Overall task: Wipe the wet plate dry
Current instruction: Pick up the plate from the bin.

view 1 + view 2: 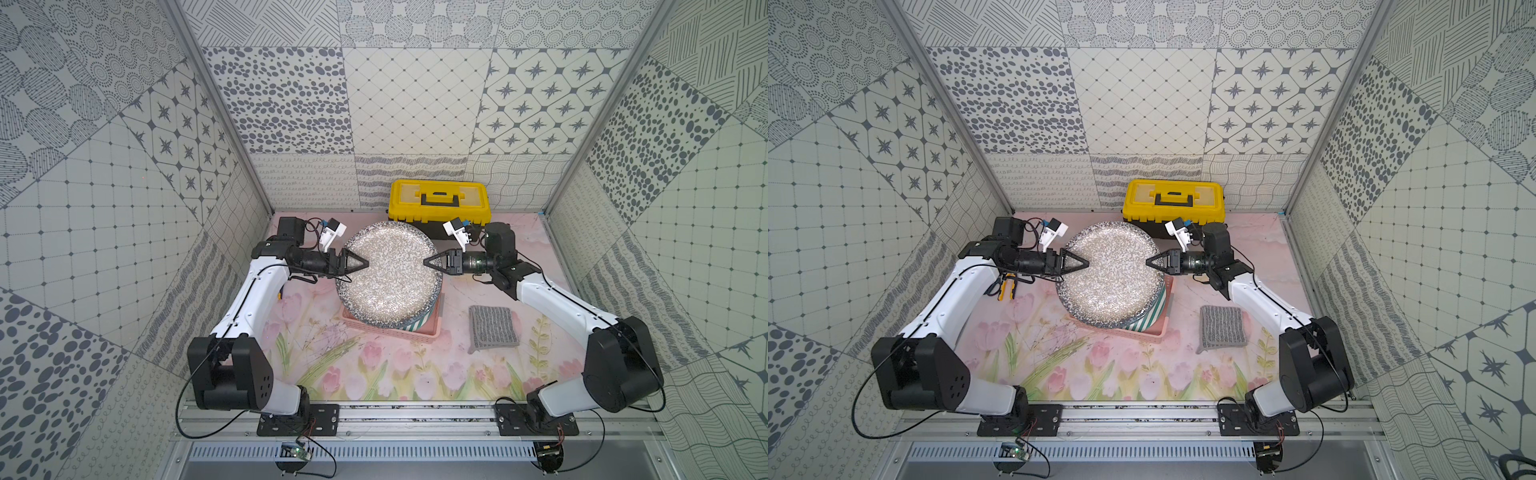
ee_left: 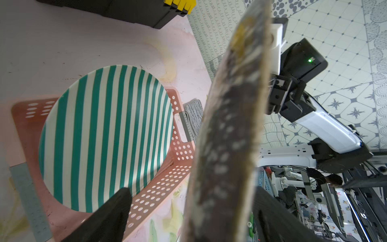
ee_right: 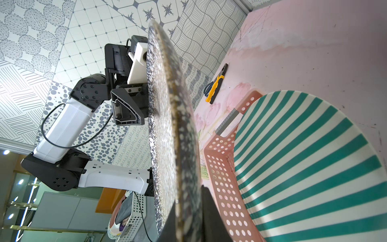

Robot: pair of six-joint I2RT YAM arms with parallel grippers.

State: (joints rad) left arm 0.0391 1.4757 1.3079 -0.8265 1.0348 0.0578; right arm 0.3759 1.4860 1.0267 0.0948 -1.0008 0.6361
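Your left end effector [image 1: 365,263] stands open astride the near rim of the speckled plate [image 1: 390,286], which hangs above the pink basket [image 1: 430,332], while your right end effector [image 1: 426,262] clamps the opposite rim.

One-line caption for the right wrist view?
Speckled plate edge-on in the right gripper, over a striped plate in a pink basket.
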